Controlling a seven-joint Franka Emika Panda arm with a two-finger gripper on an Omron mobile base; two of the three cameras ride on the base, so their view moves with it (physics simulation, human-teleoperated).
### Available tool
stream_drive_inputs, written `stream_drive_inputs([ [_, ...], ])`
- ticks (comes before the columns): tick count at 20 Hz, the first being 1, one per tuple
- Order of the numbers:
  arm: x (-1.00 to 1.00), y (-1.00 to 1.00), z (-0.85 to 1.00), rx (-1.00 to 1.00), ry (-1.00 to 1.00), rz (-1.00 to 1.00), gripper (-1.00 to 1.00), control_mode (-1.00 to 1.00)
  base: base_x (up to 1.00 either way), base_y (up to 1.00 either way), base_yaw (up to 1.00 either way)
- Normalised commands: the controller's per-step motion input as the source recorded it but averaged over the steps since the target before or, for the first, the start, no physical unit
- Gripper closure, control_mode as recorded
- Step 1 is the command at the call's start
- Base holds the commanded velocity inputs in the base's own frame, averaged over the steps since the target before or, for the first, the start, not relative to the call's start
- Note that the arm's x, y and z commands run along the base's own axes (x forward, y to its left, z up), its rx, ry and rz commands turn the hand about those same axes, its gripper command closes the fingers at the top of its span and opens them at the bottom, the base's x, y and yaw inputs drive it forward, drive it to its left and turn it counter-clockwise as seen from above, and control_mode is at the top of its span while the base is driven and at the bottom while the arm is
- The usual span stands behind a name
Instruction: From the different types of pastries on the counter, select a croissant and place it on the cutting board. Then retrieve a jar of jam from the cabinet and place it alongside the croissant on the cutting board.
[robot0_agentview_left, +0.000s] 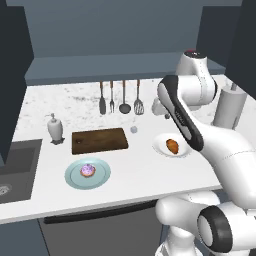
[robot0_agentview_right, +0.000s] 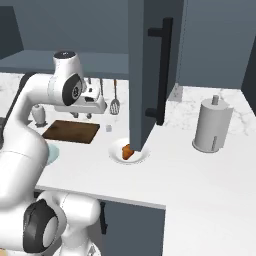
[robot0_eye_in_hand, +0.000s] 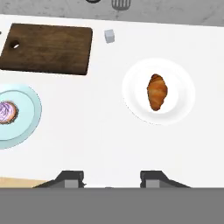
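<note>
Our pincer (robot0_eye_in_hand: 111, 178) hangs empty above the counter (robot0_eye_in_hand: 100, 131), its tips held well apart. Just ahead and to its right the croissant (robot0_eye_in_hand: 157, 91) lies on the white plate (robot0_eye_in_hand: 179, 105); ahead-left sits the frosted pastry (robot0_eye_in_hand: 7, 111), and farther off the bare cutting board (robot0_eye_in_hand: 48, 48). We judge the first step is in hand: next we must keep the tips spread and descend over the croissant. We see no legible writing.

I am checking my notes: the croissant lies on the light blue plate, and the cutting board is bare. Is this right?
Not quite. The croissant lies on the white plate; the light blue plate holds the frosted pastry, as the hand view shows. The cutting board is bare.
</note>
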Motion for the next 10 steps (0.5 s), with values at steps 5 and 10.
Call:
stream_drive_inputs([
  [5, 0.4, -0.32, -0.38, 0.01, 0.03, -0.11, -1.0, -1.0, 0.0, 0.0, 0.0],
  [10, 0.38, -0.42, -0.71, 0.0, 0.06, -0.16, -1.0, -1.0, 0.0, 0.0, 0.0],
])
